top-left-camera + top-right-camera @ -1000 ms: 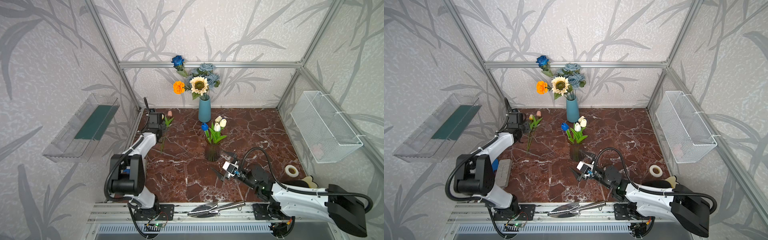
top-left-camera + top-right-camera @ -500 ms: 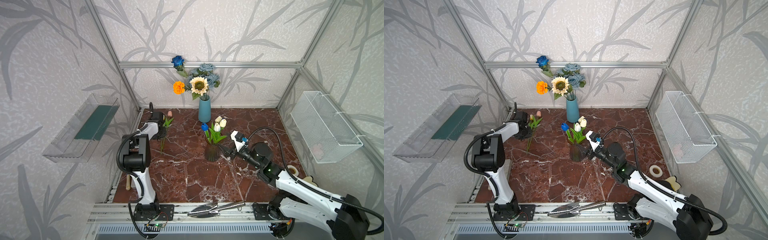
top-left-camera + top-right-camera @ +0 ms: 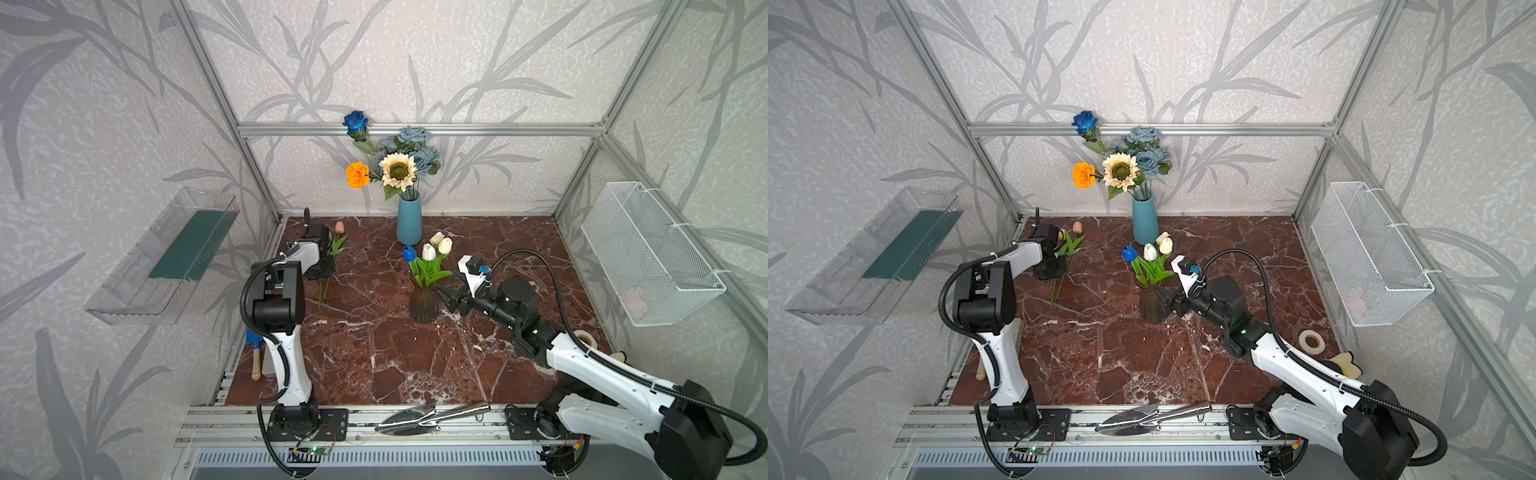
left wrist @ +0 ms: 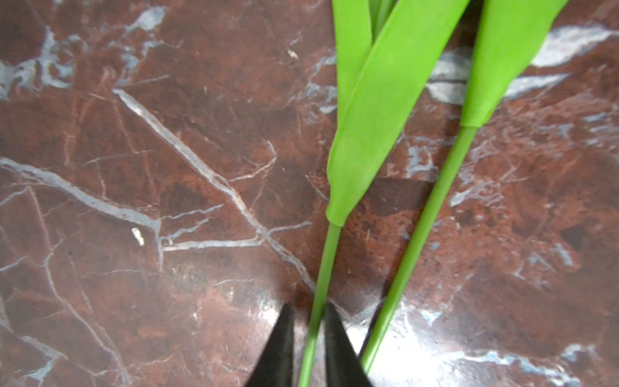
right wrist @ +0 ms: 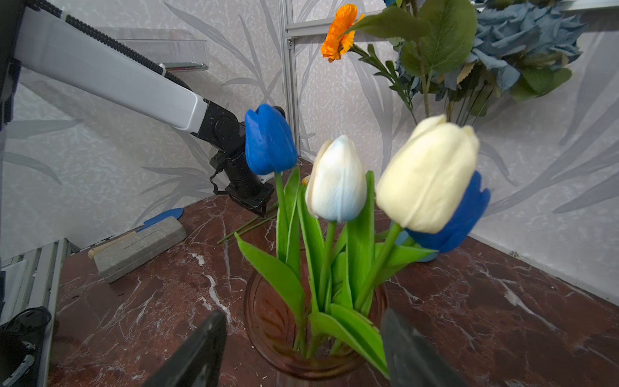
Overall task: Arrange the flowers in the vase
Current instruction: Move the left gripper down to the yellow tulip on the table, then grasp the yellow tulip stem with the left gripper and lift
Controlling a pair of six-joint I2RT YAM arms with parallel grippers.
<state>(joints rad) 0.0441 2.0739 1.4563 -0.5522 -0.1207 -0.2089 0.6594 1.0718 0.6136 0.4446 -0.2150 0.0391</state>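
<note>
tulip stem [image 4: 330, 248] seems thin, bendy: grab the bare bit; left hand [image 4: 307, 306] narrow around it, right hand [image 5: 301, 312] wide round glass vase [image 5: 264, 318], actual grip unclear on both

Front floor: bare marble [image 3: 374, 361], free passage.
Vase [image 3: 423, 309]: right gripper [image 5: 301, 311] flanks it on both sides; leaves [image 5: 274, 274] overhang its rim.
Left gripper [image 4: 307, 305]: second stem [image 4: 418, 234] lies just beside, perhaps touching it.
Left edge: block [image 5: 140, 244] intrudes.

The red marble counter [image 3: 374, 353] carries a blue vase [image 3: 409, 224] at 12 o'clock, a dark glass vase [image 3: 423, 305] near the middle, two tulips [image 4: 365, 134] lying flat at 10, a tape roll [image 3: 1312, 340] at 4, and a grey block [image 5: 140, 246] at 8.
</note>
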